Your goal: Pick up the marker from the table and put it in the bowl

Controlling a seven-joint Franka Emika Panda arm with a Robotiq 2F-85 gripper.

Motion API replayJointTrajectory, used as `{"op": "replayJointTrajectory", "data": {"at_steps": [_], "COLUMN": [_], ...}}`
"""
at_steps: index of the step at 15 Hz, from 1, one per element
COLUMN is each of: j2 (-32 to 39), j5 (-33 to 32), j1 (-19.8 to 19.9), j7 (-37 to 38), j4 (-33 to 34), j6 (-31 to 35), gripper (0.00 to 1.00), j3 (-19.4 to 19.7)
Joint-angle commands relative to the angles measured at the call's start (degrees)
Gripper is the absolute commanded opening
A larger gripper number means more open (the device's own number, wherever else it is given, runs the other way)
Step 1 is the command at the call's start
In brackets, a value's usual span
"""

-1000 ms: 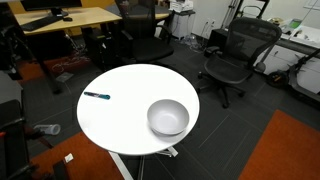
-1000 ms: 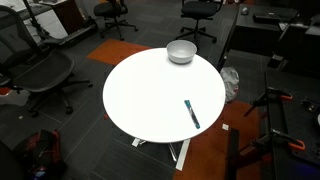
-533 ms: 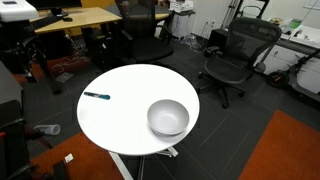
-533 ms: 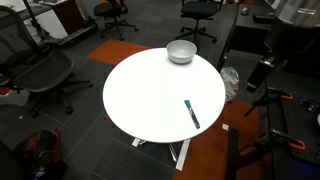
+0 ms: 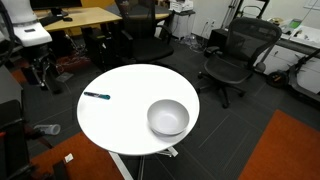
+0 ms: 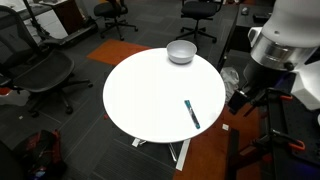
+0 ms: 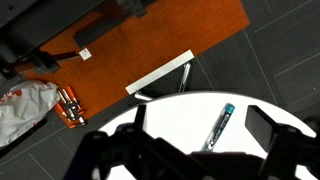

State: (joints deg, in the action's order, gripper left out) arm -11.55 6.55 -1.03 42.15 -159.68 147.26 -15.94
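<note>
The marker (image 5: pixel 96 96) lies flat on the round white table (image 5: pixel 130 115) near one edge; it also shows in an exterior view (image 6: pixel 191 113) and in the wrist view (image 7: pixel 218 125), dark with a teal tip. The white-grey bowl (image 5: pixel 168 117) stands upright and empty near the opposite edge of the table, also seen in an exterior view (image 6: pixel 181 52). My gripper (image 5: pixel 42 68) hangs off the table's side nearest the marker, above the floor (image 6: pixel 240 98). In the wrist view its jaws (image 7: pixel 200 122) are open and empty, with the marker below between them.
Black office chairs (image 5: pixel 232 55) and light-wood desks (image 5: pixel 70 20) ring the table. An orange carpet patch (image 7: pixel 150 45) and a crumpled bag (image 7: pixel 22 100) lie on the floor below. A black rack (image 6: pixel 275 110) is beside the arm.
The arm has swung into both exterior views and come nearer the marker side of the table. Marker and bowl have not moved.
</note>
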Motion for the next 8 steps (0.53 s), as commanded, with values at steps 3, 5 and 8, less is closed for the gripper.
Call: {"op": "replayJointTrajectory", "data": {"at_steps": [3,5,8], "j2": [9.9,12.9,16.6], "j5": [-5.8,-9.6,-14.6], "j1": [-0.8,-1.1,-2.5], "j7": [8.1,11.5,16.3], "j4": [2.3,4.0,7.6], "j6": [9.9,11.6,11.4], "gripper": [1.0,1.0,1.0], "j3": [1.2,2.5,5.5]}}
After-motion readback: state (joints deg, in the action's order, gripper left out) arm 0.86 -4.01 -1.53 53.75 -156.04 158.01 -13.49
